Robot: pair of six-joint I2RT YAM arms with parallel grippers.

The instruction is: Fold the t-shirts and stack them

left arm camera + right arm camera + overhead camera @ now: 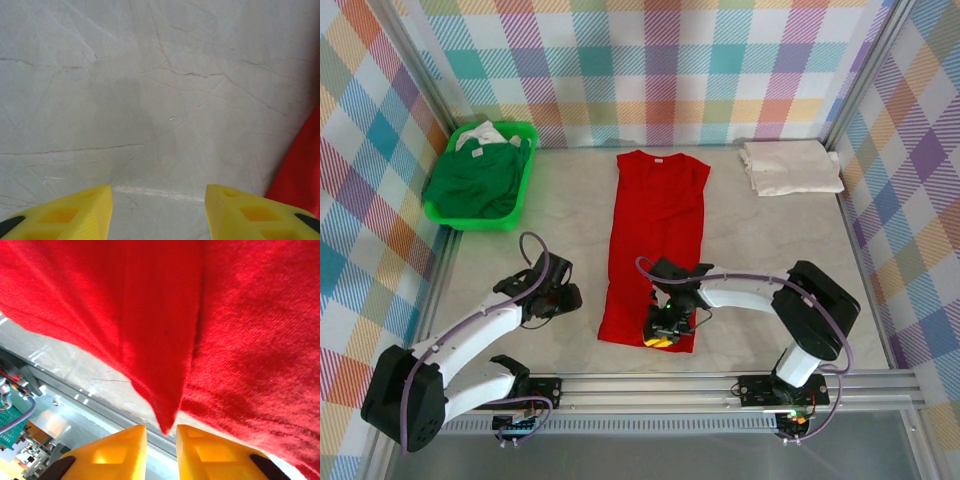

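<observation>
Ahead of my left gripper (158, 210): bare table (150, 90), free.
My right: red t-shirt (300, 170) close by.
Far left: basket (470, 218) blocks.

Three t-shirts can be counted: one red t-shirt (655, 230), one cream-white t-shirt (790, 167) and one dark green t-shirt (470, 180). There is one bright green basket (472, 222). One piece of white cloth (485, 135) lies in it, and its kind cannot be told. There is one desk (770, 250). There are two claws, the left claw (565, 298) and the right claw (663, 335).
</observation>
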